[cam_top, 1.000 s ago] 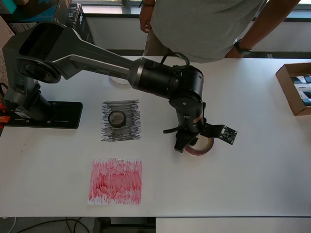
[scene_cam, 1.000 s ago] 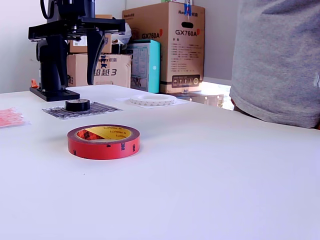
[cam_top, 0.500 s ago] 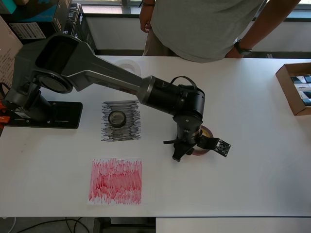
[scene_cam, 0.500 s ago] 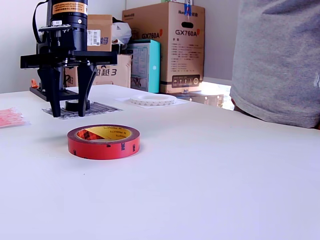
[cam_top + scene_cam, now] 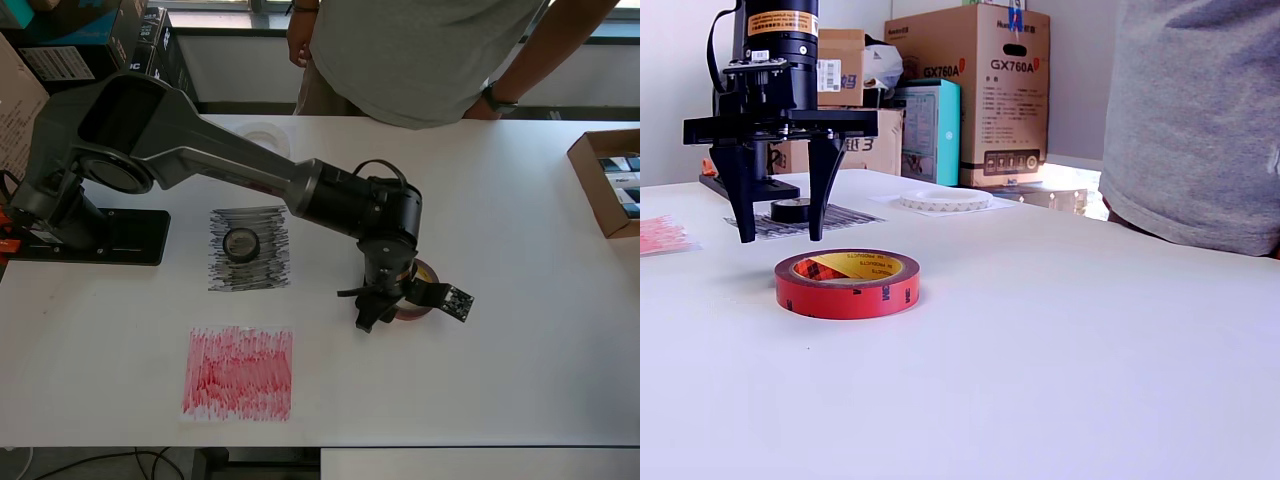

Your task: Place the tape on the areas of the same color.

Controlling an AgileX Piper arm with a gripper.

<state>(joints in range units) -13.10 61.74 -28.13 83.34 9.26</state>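
Observation:
The dark red tape roll with a yellowish core lies flat on the white table. In the overhead view the red roll is mostly hidden under the wrist. My gripper is open and empty, with its fingertips just above table height, close behind the roll's left side in the exterior view. In the overhead view the gripper is at the roll's left edge. The small black roll sits on the black scribbled patch. The white ring lies on the white patch. The red scribbled patch is bare.
A person stands at the table's far edge. An open cardboard box sits at the overhead view's right. The arm base is at the left. Cardboard boxes stand behind the table.
The gripper has come down from well above the table to just above it and closer to the red roll. It has stayed open. The tapes have not moved.

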